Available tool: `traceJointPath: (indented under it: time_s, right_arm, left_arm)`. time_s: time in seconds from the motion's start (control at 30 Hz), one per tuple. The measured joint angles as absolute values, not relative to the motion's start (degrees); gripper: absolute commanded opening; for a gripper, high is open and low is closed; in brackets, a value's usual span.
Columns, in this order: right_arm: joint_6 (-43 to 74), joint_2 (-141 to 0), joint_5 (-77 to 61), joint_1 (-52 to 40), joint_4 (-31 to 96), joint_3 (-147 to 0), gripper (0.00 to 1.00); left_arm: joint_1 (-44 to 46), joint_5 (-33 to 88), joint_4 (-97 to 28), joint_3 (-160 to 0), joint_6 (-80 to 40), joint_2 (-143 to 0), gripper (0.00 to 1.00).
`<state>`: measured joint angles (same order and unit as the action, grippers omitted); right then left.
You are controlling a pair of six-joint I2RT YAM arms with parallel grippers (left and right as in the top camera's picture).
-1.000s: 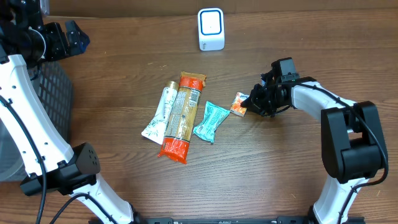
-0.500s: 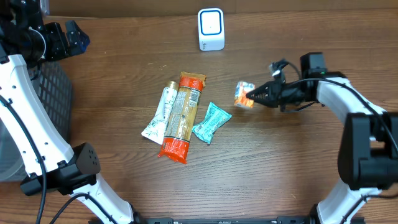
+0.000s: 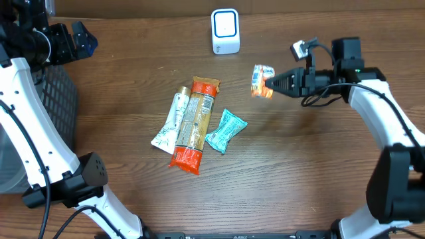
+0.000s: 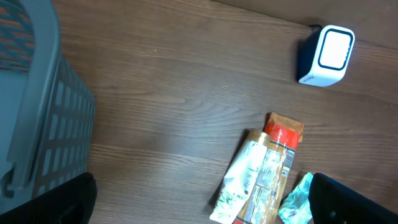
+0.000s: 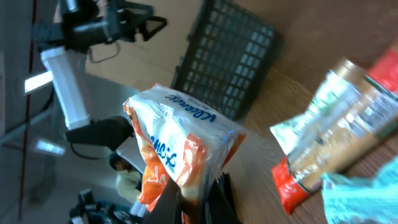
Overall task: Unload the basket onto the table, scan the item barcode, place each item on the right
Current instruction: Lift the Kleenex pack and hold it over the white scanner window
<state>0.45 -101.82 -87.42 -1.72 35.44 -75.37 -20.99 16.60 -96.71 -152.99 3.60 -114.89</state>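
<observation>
Small orange-and-white Kleenex tissue packet point(image 3: 260, 81) hangs above the wooden table point(image 3: 299, 172), just right of the white box-shaped scanner point(image 3: 226, 31). The right gripper point(image 3: 269, 85) has its fingers clamped on one sealed edge. The packet looks light, soft and slippery, so the flat seam is probably the best hold; squeezing the puffed middle risks crumpling the barcode. The left gripper point(image 3: 78, 38) hovers, fingers spread wide, by the dark plastic basket point(image 3: 56, 99).

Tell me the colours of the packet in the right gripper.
The packet is white and orange with blue lettering, clearest in the right wrist view.
</observation>
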Motion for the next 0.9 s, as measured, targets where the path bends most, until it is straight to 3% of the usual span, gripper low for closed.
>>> traceJointPath:
  time_s: [0.17, 0.27, 0.4, 0.5, 0.67, 0.9]
  right_arm:
    - [6.7, -98.0, -88.0, -2.7, 26.3, -79.0, 0.03]
    - [15.4, -97.3, -87.8, -4.1, 10.5, -80.3, 0.03]
    - [31.9, -97.3, -87.7, -7.2, -21.2, -81.2, 0.03]
    - [41.8, -97.3, -87.1, -9.1, -34.3, -81.7, 0.03]
    - [45.7, -98.7, -83.9, -10.2, -23.6, -82.0, 0.03]
    - [34.2, -101.5, -69.4, -11.2, 9.2, -81.8, 0.03]
  left_arm:
    - [-21.0, 16.6, -96.7, -153.0, 3.6, -114.9, 0.99]
    - [-21.0, 16.6, -96.7, -153.0, 3.6, -114.9, 0.99]
    - [-21.0, 16.6, -96.7, -153.0, 3.6, -114.9, 1.00]
    - [-21.0, 16.8, -96.7, -153.0, 3.6, -114.9, 1.00]
    - [-21.0, 16.8, -96.7, -153.0, 3.6, -114.9, 1.00]
    - [-21.0, 17.0, -96.7, -153.0, 3.6, -114.9, 1.00]
